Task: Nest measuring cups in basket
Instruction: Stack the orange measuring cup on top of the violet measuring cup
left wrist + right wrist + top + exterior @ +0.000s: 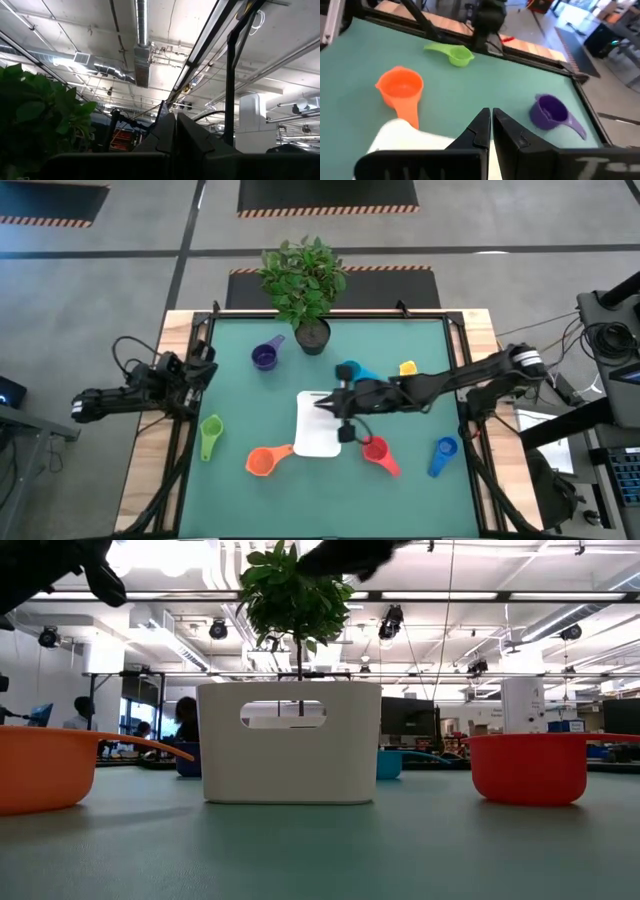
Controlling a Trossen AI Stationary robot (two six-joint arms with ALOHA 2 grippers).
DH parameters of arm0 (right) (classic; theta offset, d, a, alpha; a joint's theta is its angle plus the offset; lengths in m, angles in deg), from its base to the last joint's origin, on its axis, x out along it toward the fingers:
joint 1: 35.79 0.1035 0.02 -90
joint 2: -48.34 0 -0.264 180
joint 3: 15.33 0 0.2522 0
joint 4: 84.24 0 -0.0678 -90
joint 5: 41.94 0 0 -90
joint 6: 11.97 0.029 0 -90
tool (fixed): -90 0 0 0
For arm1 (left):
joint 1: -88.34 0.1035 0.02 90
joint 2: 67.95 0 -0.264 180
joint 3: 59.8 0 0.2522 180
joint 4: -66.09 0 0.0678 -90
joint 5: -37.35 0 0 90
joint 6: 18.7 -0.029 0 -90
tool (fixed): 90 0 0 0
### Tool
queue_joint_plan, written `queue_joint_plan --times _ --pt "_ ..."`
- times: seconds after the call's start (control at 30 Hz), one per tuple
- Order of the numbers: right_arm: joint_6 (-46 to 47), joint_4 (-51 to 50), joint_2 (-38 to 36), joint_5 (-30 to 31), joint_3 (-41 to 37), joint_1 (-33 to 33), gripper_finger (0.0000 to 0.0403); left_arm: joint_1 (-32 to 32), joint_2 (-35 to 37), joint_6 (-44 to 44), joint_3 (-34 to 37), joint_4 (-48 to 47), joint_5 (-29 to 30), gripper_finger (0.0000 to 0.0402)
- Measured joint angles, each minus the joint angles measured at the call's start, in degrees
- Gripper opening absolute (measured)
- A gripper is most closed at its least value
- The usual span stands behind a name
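1. Right now my right gripper [322, 402] hangs over the white basket [318, 442], near its far rim, with the arm reaching in from the right side of the table. In the right wrist view its fingers [481, 131] are pressed together with nothing between them.
2. Nothing is nested yet as far as I can judge: the basket sits mid-table and looks empty from above.
3. Nearest to this gripper are the teal cup [349, 370], just beyond the arm, and the red cup [377, 450], just off the basket's right near corner with its handle trailing away toward the right and near edge.
4. Farther out, the yellow cup [407, 367] lies behind the arm and the blue cup [444, 450] sits well right of the red one.
5. On the other side, the orange cup [262, 462] has its handle pointing at the basket's left near corner; the green cup [210, 430] and purple cup [264, 357] lie well left.
6. My left gripper [205, 370] waits at the left table edge, fingers [175, 135] closed; I judge it nearer to green and purple.
7. A potted plant [305, 280] stands at the far edge.
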Motion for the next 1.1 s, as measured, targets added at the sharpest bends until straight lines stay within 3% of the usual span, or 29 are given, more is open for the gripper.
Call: queue_joint_plan --times 0.27,0.53,1.1 --pt "-1.25 -6.52 11.87 -7.25 14.21 -0.90 0.0009 0.01 0.06 1.57 0.00 0.17 -0.18 0.0000" --pt "-1.01 -7.45 20.71 -15.34 22.89 -2.25 0.0009 0.01 0.06 1.69 0.00 0.22 -0.20 0.0000" --pt "-1.13 -7.85 37.38 -18.88 37.14 -2.59 0.0009 0.01 0.06 1.69 0.00 0.04 -0.27 0.0000"
